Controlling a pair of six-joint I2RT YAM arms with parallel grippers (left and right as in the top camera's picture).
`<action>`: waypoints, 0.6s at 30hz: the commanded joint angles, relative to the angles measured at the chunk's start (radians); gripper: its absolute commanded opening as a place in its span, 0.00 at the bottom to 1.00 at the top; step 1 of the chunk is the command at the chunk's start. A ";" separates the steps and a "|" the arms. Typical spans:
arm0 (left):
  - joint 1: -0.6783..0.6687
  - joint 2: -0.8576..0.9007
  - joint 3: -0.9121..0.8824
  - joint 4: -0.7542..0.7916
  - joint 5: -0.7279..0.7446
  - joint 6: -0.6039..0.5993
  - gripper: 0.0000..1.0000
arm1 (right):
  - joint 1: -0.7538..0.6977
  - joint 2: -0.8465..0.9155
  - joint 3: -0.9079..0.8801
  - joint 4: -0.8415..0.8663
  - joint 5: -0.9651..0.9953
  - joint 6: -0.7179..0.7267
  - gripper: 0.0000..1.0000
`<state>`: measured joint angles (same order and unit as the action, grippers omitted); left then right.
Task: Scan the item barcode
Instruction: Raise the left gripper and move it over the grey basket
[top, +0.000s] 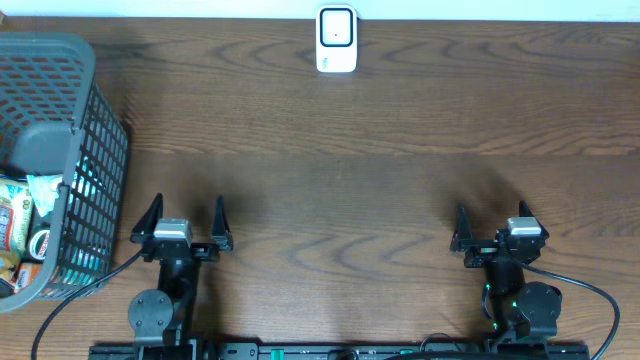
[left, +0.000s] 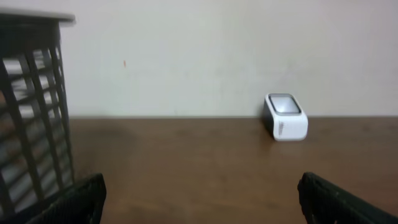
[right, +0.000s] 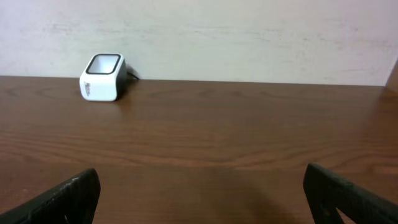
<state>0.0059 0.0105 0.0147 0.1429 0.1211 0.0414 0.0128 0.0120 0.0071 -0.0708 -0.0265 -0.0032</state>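
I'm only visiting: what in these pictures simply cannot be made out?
Overhead: the basket runs off the left edge, so part of it is unseen.
Overhead: the packaged items are half hidden by the basket's rim and wall; labels too small, no barcode shows.
Left wrist: the basket is blurred and its mesh hides what is inside.
Every view: the scanner is too small to tell whether it is on.

No text can be read anywhere. The colourful printed packets (top: 14, 222) inside the dark grey plastic mesh basket (top: 100, 170), at the left edge of the overhead view, carry lettering too small and blurred to make out. The small white box-shaped scanner (right: 103, 78), upper left in the right wrist view, bears a faint dark mark on its side, also illegible.
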 joint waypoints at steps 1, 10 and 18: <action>0.006 -0.006 -0.011 0.082 -0.003 0.074 0.98 | 0.008 -0.005 -0.002 -0.004 -0.002 0.017 0.99; 0.006 -0.006 -0.011 0.479 -0.004 0.216 0.98 | 0.008 -0.005 -0.002 -0.004 -0.002 0.017 0.99; 0.006 -0.006 0.038 0.547 -0.010 0.217 0.98 | 0.008 -0.005 -0.002 -0.004 -0.002 0.017 0.99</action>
<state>0.0059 0.0101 0.0063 0.6815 0.1204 0.2359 0.0128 0.0120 0.0071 -0.0708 -0.0265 -0.0036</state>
